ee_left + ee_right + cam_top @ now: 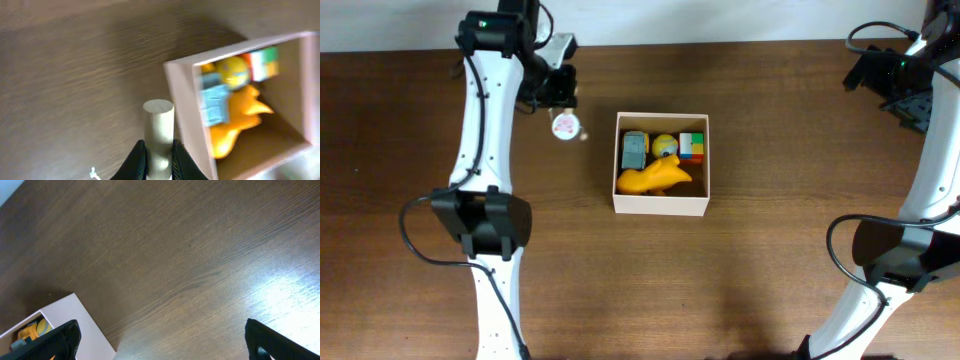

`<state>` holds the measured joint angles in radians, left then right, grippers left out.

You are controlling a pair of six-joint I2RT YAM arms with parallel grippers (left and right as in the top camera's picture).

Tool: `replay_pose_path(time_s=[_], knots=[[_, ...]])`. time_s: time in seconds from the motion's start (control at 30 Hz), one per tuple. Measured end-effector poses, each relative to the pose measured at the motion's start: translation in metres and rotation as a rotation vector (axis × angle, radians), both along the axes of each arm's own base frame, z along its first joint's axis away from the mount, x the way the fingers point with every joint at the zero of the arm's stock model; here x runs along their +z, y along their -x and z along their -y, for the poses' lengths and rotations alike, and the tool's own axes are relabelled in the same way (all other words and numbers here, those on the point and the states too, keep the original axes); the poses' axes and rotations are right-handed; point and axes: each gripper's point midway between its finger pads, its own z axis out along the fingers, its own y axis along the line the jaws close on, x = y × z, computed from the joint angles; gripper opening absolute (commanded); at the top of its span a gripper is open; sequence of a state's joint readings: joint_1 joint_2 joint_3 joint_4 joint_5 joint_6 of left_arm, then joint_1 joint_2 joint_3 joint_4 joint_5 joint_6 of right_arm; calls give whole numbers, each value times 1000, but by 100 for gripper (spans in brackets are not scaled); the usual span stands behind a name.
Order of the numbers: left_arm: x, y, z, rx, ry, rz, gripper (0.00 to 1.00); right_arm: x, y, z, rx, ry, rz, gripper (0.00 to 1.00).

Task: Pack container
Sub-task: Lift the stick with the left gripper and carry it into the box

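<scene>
Left claw: pinching a pale wooden peg by its lower end. The peg is upright between the fingers, probably so it can be carried over the wall and set down on end. It is just left of the box, outside it; its foot is clear of the table.

Inside the box, a yellow ball, blue block and coloured block line the far wall, with a yellow animal toy before them. The near right corner is bare, likely room for the peg.

Right claw: spread wide, empty, well right of the box, apparently parked clear.
</scene>
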<state>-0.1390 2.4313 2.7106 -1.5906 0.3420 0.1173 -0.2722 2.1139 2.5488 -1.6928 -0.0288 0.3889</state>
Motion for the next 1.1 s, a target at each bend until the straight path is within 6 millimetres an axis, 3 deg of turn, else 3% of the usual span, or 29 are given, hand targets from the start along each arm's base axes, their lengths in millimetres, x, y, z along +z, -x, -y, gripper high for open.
replay_pose_path(time_s=[0.27,0.4,0.87,1.1], knots=[[5,26,88,-206,33,29,9,0,0,0,0,0,0,99],[8,33,126,-228,42,55,9,0,0,0,0,0,0,99],[-1,47,160,-11,-50,19,9,0,0,0,0,0,0,99],[-41,63,190,-18,-86,-63,9,0,0,0,-1,0,0,99]])
